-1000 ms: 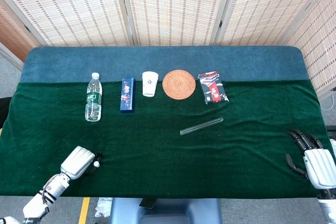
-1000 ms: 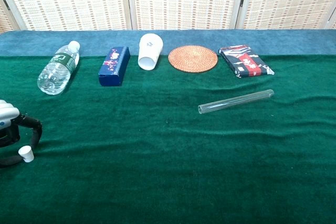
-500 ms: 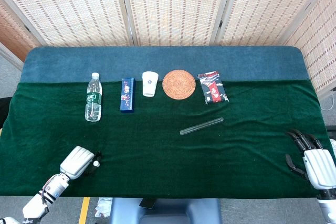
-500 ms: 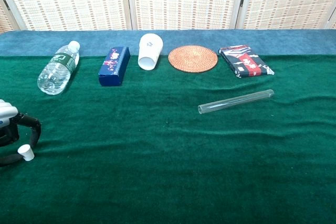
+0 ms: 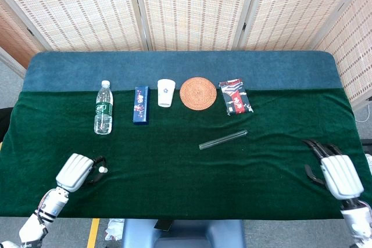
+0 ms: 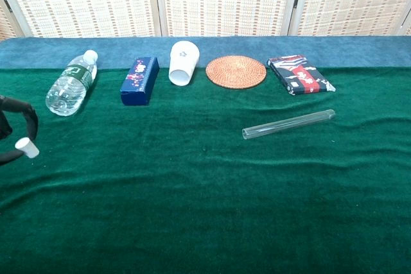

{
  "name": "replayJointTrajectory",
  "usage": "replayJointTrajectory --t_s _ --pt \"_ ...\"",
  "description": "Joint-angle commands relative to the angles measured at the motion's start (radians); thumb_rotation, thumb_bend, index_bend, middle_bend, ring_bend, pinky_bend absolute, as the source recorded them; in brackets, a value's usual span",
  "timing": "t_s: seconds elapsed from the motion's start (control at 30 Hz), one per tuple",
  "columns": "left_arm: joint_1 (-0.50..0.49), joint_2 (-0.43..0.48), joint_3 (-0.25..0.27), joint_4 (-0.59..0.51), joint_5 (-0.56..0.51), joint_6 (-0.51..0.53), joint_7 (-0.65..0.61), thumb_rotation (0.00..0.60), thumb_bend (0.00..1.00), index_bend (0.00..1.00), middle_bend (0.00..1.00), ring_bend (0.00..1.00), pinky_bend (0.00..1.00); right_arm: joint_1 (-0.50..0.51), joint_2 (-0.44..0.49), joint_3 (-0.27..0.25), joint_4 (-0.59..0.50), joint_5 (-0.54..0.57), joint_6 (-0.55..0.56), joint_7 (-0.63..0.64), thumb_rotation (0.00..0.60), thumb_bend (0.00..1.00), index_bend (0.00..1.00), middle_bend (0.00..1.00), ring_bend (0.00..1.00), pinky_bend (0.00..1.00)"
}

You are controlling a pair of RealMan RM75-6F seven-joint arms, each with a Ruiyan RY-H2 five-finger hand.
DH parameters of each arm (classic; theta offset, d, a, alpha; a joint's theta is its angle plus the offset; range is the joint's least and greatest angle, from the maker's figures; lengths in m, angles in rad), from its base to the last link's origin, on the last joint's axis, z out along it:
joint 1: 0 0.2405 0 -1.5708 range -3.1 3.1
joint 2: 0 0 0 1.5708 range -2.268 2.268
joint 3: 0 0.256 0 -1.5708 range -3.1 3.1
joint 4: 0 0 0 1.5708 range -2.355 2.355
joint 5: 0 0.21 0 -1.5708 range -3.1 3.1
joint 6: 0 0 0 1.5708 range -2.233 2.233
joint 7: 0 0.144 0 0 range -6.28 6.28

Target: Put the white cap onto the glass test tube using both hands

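Note:
The small white cap (image 5: 103, 169) is pinched at the fingertips of my left hand (image 5: 75, 171) near the table's front left. The chest view shows the cap (image 6: 26, 147) between dark fingers (image 6: 28, 119) at the left edge, raised off the green cloth. The glass test tube (image 5: 223, 139) lies slanted on the cloth right of centre, and the chest view shows the tube (image 6: 289, 124) with nothing touching it. My right hand (image 5: 334, 173) hovers at the front right with its fingers spread and empty, well to the right of the tube. It does not show in the chest view.
Along the back of the green cloth (image 5: 174, 161) sit a lying water bottle (image 5: 103, 108), a blue box (image 5: 140, 104), a white paper cup (image 5: 166, 92), a round woven coaster (image 5: 198, 93) and a red-and-black packet (image 5: 235, 96).
My left hand has lifted the cap off the cloth and drawn slightly left. My right hand has shifted left and forward over the table.

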Motion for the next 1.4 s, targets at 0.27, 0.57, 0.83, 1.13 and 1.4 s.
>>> replayJointTrajectory --t_s 0.27,0.57,0.83,1.13,1.4 --pt "0.023 0.019 0.002 -0.038 0.006 0.027 0.0 0.6 0.46 0.59 1.0 0.92 0.85 0.243 -0.102 0.102 -0.014 0.105 -0.303 -0.179 0.6 0.41 0.28 0.66 0.9 0.89" --pt "0.038 0.032 0.003 -0.06 -0.017 0.018 0.012 0.6 0.46 0.58 1.0 0.92 0.85 0.409 -0.251 0.148 0.085 0.242 -0.5 -0.346 0.6 0.39 0.33 0.82 1.0 1.0" --pt "0.04 0.032 0.002 -0.067 -0.032 -0.001 0.018 0.6 0.46 0.58 1.0 0.92 0.85 0.506 -0.362 0.147 0.19 0.331 -0.596 -0.445 0.6 0.38 0.34 0.85 1.0 1.0" --pt "0.04 0.027 -0.002 -0.062 -0.043 -0.017 0.015 0.6 0.46 0.58 1.0 0.92 0.85 0.563 -0.429 0.129 0.266 0.39 -0.638 -0.495 0.6 0.38 0.38 0.85 1.0 1.0" --pt "0.04 0.02 -0.004 -0.051 -0.049 -0.027 0.009 0.6 0.46 0.58 1.0 0.92 0.85 0.591 -0.462 0.116 0.315 0.42 -0.651 -0.509 0.6 0.38 0.41 0.85 1.0 1.0"
